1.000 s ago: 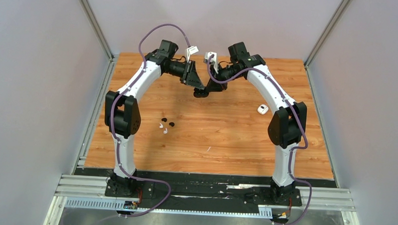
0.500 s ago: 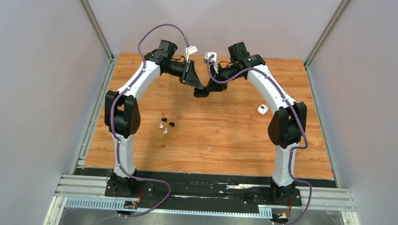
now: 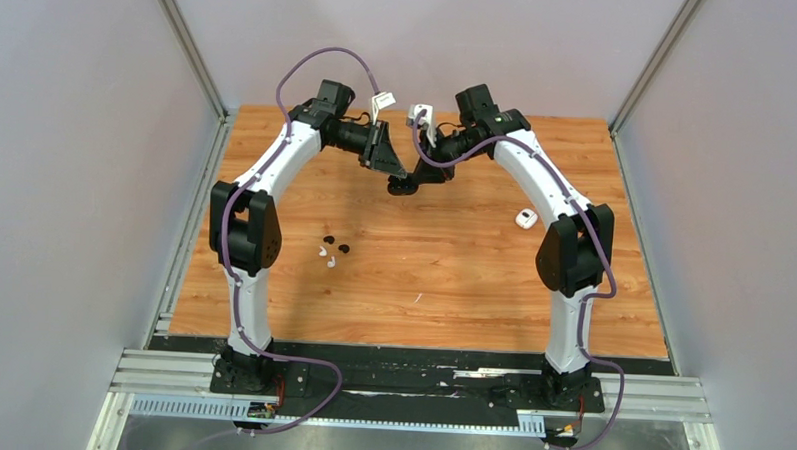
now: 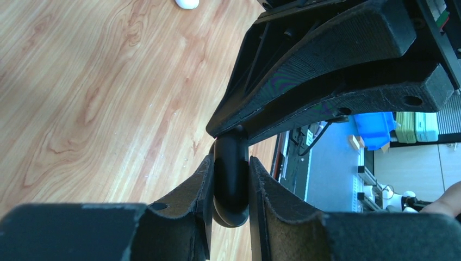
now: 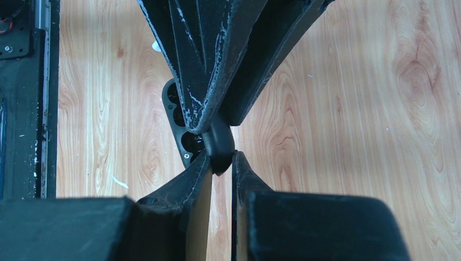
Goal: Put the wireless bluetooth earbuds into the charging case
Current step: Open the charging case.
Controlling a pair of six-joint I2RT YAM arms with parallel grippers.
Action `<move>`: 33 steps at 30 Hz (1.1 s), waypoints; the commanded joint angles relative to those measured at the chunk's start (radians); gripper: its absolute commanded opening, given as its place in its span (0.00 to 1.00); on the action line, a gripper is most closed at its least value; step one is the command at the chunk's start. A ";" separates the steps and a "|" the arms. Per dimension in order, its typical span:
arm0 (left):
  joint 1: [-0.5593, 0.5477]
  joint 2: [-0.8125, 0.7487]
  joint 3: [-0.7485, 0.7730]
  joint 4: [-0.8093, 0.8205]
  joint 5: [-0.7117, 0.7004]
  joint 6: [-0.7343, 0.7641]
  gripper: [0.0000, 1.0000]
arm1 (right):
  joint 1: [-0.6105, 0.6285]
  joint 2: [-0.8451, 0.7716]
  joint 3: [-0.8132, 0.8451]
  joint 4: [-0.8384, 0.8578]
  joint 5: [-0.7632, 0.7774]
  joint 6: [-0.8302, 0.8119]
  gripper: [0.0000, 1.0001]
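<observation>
Both grippers meet above the far middle of the table and hold a black charging case (image 3: 404, 188) between them. My left gripper (image 4: 231, 185) is shut on the case's rounded black body (image 4: 231, 174). My right gripper (image 5: 220, 163) is shut on a black edge of the case (image 5: 219, 144), and the open half with its earbud cavities (image 5: 178, 122) shows just behind. Two black earbuds (image 3: 336, 244) and two white earbuds (image 3: 326, 257) lie loose on the wood, left of centre, well away from both grippers.
A white charging case (image 3: 526, 218) lies on the table by the right arm's elbow; it also shows at the top of the left wrist view (image 4: 187, 3). Grey walls enclose the wooden table (image 3: 452, 287) on three sides.
</observation>
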 commanded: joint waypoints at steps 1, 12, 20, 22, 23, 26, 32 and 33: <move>0.006 -0.005 0.037 0.007 0.043 0.012 0.00 | 0.005 -0.006 0.037 0.032 0.024 -0.004 0.16; 0.020 -0.015 0.035 0.001 0.018 0.022 0.00 | -0.048 -0.135 0.028 0.032 -0.017 0.040 0.38; 0.061 -0.062 0.021 -0.029 -0.049 0.058 0.00 | -0.079 -0.179 -0.045 0.075 -0.021 0.137 0.42; 0.086 -0.094 0.000 -0.037 -0.086 0.069 0.00 | -0.083 -0.202 -0.095 0.109 0.004 0.158 0.42; 0.104 -0.103 -0.010 -0.057 -0.103 0.077 0.00 | -0.083 -0.210 -0.119 0.129 0.024 0.168 0.42; 0.129 -0.156 -0.025 -0.121 -0.147 0.135 0.00 | -0.083 -0.224 -0.183 0.164 0.051 0.169 0.42; 0.165 -0.330 -0.165 -0.125 -0.262 0.153 0.00 | -0.048 -0.177 -0.237 0.167 0.076 0.142 0.41; 0.171 -0.351 -0.206 -0.121 -0.273 0.150 0.00 | -0.039 -0.163 -0.238 0.167 0.083 0.140 0.41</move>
